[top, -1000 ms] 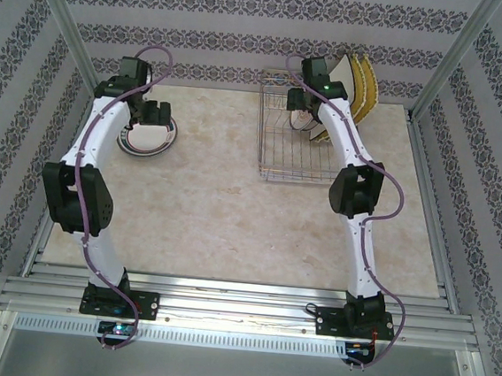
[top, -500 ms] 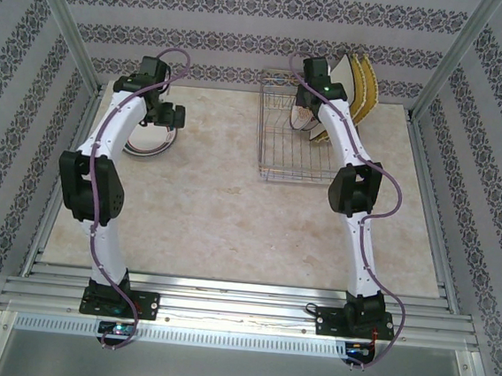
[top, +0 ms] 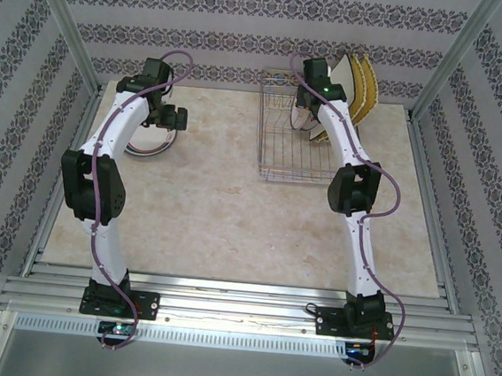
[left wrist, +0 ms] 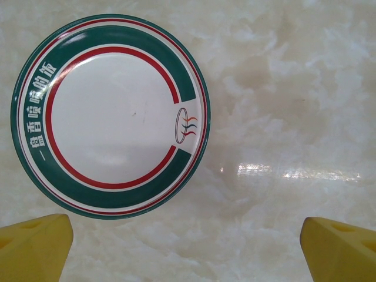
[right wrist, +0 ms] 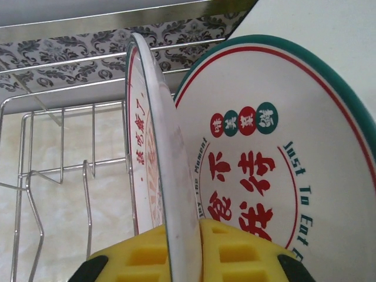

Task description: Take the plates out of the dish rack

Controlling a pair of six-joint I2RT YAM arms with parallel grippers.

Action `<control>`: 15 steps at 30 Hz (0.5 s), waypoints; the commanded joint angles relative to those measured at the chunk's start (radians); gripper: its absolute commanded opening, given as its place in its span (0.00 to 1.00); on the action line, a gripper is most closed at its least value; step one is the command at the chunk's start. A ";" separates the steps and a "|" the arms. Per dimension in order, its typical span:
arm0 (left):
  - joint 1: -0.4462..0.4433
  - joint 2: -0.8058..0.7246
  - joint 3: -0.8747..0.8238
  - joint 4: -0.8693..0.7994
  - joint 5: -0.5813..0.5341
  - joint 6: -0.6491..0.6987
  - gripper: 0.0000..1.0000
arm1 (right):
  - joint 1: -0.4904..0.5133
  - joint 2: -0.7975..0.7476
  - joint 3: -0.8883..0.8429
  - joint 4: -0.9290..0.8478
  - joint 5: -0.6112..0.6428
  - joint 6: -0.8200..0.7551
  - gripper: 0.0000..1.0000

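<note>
The silver wire dish rack (top: 282, 160) stands at the back right of the table. My right gripper (right wrist: 185, 254) is inside it, shut on the rim of an upright round white plate (right wrist: 154, 153) with red lettering. A second round plate (right wrist: 282, 147) with a green rim stands right behind it. A white square plate (top: 341, 70) and yellow plates (top: 365, 85) lean at the rack's far end. My left gripper (left wrist: 188, 249) hangs open above the table, beside a round green-and-red ringed plate (left wrist: 108, 114) lying flat.
Rack divider wires (right wrist: 35, 176) stand empty to the left of the gripped plate. Patterned walls and metal posts (top: 66, 28) close in the table on three sides. Bare marble tabletop (top: 214, 202) lies between the two arms.
My right gripper has shut on the round plate in the rack. The left arm has shifted slightly sideways near the plate lying on the table, jaws still open.
</note>
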 commanded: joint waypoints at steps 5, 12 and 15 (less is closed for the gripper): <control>-0.010 -0.018 -0.012 -0.016 0.008 0.005 1.00 | 0.020 -0.147 -0.018 -0.009 0.004 -0.023 0.04; -0.010 -0.024 -0.032 -0.004 0.011 0.005 1.00 | 0.026 -0.260 -0.045 -0.045 0.036 -0.044 0.00; -0.010 -0.027 -0.039 0.001 0.013 0.005 1.00 | 0.031 -0.301 -0.048 -0.065 0.052 -0.055 0.00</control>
